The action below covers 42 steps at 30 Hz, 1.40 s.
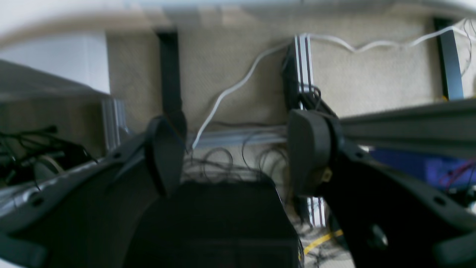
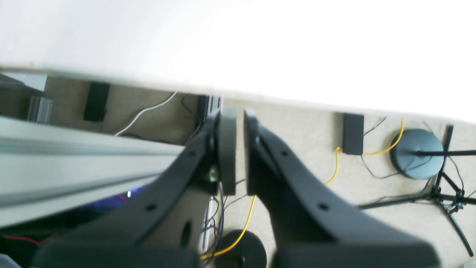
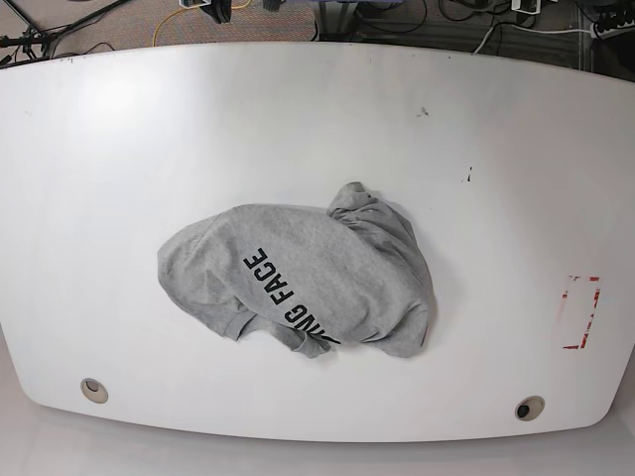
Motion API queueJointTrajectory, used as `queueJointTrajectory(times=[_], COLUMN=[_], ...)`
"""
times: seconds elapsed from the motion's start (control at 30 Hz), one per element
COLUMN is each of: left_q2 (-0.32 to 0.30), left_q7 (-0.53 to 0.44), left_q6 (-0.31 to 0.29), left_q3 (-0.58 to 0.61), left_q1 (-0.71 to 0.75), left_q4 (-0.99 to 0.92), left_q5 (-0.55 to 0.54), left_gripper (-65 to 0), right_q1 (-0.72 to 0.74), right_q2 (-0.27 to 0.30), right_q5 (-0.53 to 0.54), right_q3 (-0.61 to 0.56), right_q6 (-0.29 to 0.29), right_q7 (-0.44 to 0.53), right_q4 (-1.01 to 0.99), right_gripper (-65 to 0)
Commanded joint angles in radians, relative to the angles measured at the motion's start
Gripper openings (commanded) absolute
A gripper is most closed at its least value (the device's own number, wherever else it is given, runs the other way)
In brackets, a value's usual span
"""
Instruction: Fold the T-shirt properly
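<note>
The T-shirt (image 3: 327, 268) lies crumpled in a heap in the middle of the white table (image 3: 149, 129) in the base view, with black lettering "NG FACE" along its front edge. Only the tips of both grippers show at the top edge of the base view. In the left wrist view my left gripper (image 1: 238, 150) is open and empty, and looks past the table edge at the carpet and cables. In the right wrist view my right gripper (image 2: 240, 149) has its jaws almost together with nothing between them, below the white table edge (image 2: 260, 56). The T-shirt shows in neither wrist view.
A red tape mark (image 3: 582, 312) sits near the table's right side. Two round grommets (image 3: 94, 389) (image 3: 529, 408) sit near the front edge. Aluminium rails (image 1: 409, 124) (image 2: 74, 160), cables and a stand base (image 2: 416, 152) lie below the table.
</note>
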Motion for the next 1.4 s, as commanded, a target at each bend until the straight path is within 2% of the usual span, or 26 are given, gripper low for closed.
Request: queueJointTrajectory(times=[0.0, 0.27, 0.4, 0.93, 1.07, 1.37], left_q2=[0.0, 0.022, 0.035, 0.051, 0.053, 0.054], left_q7=[-0.021, -0.028, -0.037, -0.04, -0.028, 0.06], left_q6=[0.004, 0.004, 0.001, -0.016, -0.019, -0.028], left_q3=[-0.01, -0.047, -0.098, -0.137, -0.132, -0.103], left_q1=[0.027, 0.024, 0.009, -0.079, -0.104, -0.204], left_q4=[0.041, 0.129, 0.14, 0.143, 0.158, 0.174], left_q5=[-0.001, 0.01, 0.005, -0.007, -0.007, -0.016], left_gripper=[-25.5, -25.5, -25.0, -24.9, -24.6, -23.5], right_q1=[-0.022, -0.019, 0.004, 0.11, 0.134, 0.209], right_q2=[0.0, -0.002, -0.006, -0.006, -0.005, -0.004], right_q5=[0.003, 0.002, 0.002, 0.004, 0.002, 0.006], right_q3=[0.002, -0.002, 0.0, 0.001, 0.002, 0.017], right_q6=[-0.001, 0.0, -0.001, 0.008, 0.008, 0.007], right_q7=[0.018, 0.024, 0.027, 0.028, 0.024, -0.008], right_q4=[0.033, 0.085, 0.082, 0.074, 0.072, 0.071], right_gripper=[-61.2, -61.8, -61.9, -61.2, -58.6, -45.8])
